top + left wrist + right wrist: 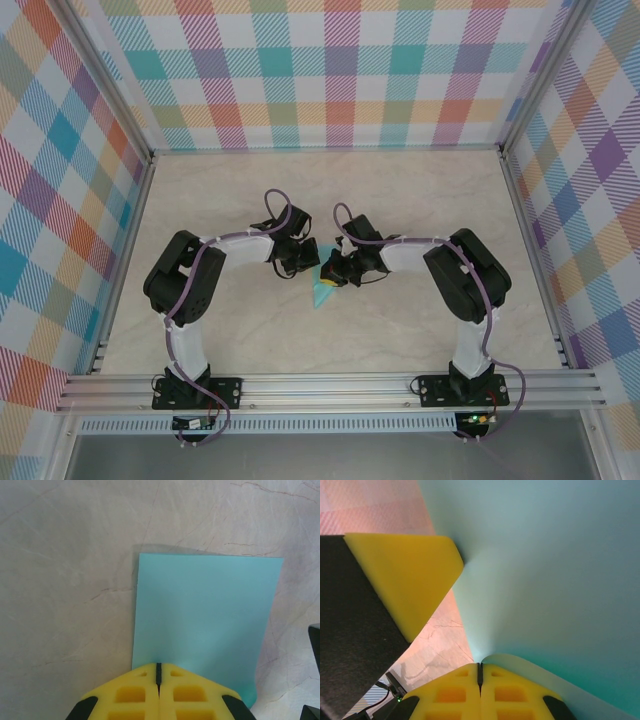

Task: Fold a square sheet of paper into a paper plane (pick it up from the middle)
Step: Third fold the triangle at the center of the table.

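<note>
Rails (330, 385) of ribbed aluminium run along the near edge, with two black arm bases bolted to them. From there both arms (190, 290), in pale sleeves and purple cable, bend inward so that their heads meet over the middle of the table (420, 200).

The left gripper (158, 666) has blocky yellow foam fingers with square hollows. Its jaws are pressed together, and the near edge of the sheet of paper (205, 620) runs into the seam at their tips. The sheet is thin, matte and plain turquoise, with straight edges and sharp far corners. It reaches away from the fingers, casting a thin shadow along its far edge, and its near right corner curls down.

The right gripper (480, 665), of the same yellow foam, is likewise closed flat and clamped on the sheet, which swells up from the seam in a smooth curve. Just to its left stands a yellow wedge-shaped finger on a black body, its rounded corner meeting the paper.

From overhead, a small turquoise point shows just nearer than the two heads. The table is pale and marble-veined. Beyond it rise walls (340, 70) of pastel plaid.
</note>
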